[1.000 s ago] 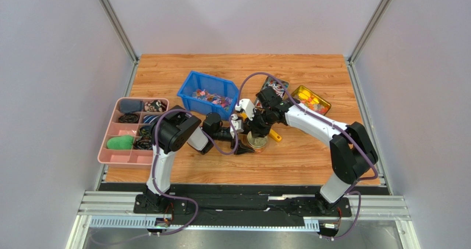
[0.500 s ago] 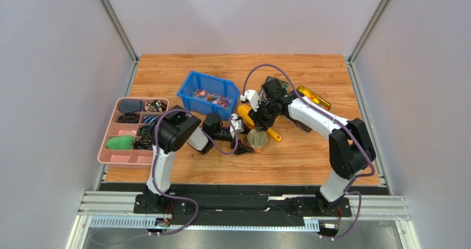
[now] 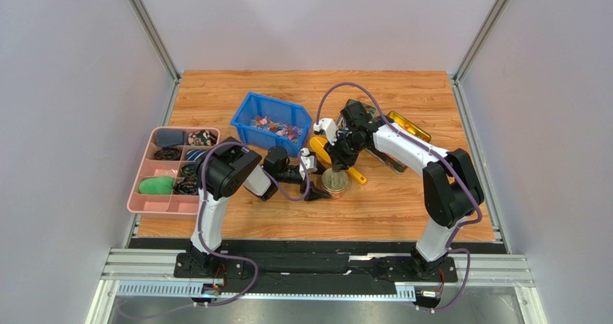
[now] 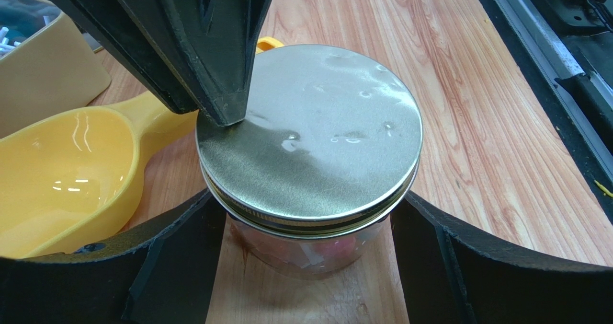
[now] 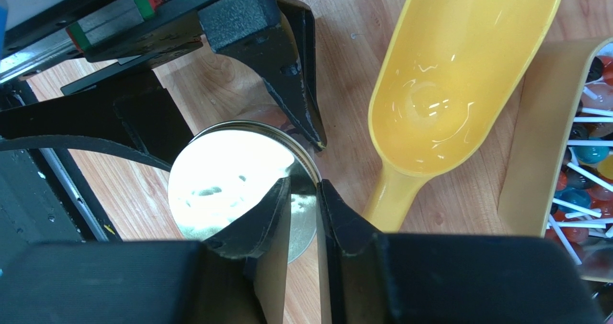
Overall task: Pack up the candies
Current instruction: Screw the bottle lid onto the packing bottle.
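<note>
- The left gripper (image 4: 309,266) clamps the glass jar (image 4: 309,248), steadying it.
- The right gripper (image 5: 306,216), fingers nearly together and empty, presses the metal lid (image 4: 309,137).
- Candies (image 4: 320,251) sit inside; more fill the blue bin (image 3: 272,123) toward the bench's far edge.
- The yellow scoop (image 5: 446,72) lies empty beside the jar.

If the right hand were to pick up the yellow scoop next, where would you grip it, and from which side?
By the narrow handle, coming down from above. The scoop lies flat with its bowl up, too wide for the fingers. The handle runs between the jar and a candy tray, so close across it.
</note>
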You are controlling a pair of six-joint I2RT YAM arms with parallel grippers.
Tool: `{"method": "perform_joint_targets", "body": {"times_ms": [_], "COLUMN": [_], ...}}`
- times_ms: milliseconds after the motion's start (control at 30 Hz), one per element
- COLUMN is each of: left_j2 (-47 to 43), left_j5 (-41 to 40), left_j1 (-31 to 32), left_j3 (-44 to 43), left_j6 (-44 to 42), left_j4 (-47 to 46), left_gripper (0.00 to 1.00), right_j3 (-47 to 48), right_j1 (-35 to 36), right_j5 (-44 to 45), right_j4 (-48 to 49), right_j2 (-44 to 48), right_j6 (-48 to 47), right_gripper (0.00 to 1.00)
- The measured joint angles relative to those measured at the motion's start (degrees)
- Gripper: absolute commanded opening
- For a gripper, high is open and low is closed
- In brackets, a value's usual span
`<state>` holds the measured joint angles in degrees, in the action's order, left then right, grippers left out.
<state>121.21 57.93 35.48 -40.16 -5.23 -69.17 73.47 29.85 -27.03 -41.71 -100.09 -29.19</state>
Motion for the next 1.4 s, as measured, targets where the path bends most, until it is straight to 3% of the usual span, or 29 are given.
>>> {"method": "perform_joint_targets", "body": {"times_ms": [1033, 1233, 1400], "left_j2": [0.0, 0.0, 0.0], "left_j5": [0.11, -0.15, -0.17], "left_j1": [0.02, -0.07, -0.07], "left_j3": [0.0, 0.0, 0.0], "left_j6": [-0.07, -0.02, -0.02], "left_j4": [0.07, 0.04, 0.04], "left_gripper": [0.75, 0.75, 0.75], "right_j3": [-8.52, -7.45, -0.35], "right_j1": [-1.51, -1.09, -1.09], "right_j5": [-0.02, 0.85, 1.03], "right_j4": [-4.92, -7.37, -8.81], "right_j2": [8.55, 9.84, 8.9], "right_j6": [-0.63, -0.66, -0.98], "right_gripper": [0.2, 0.37, 0.47]}}
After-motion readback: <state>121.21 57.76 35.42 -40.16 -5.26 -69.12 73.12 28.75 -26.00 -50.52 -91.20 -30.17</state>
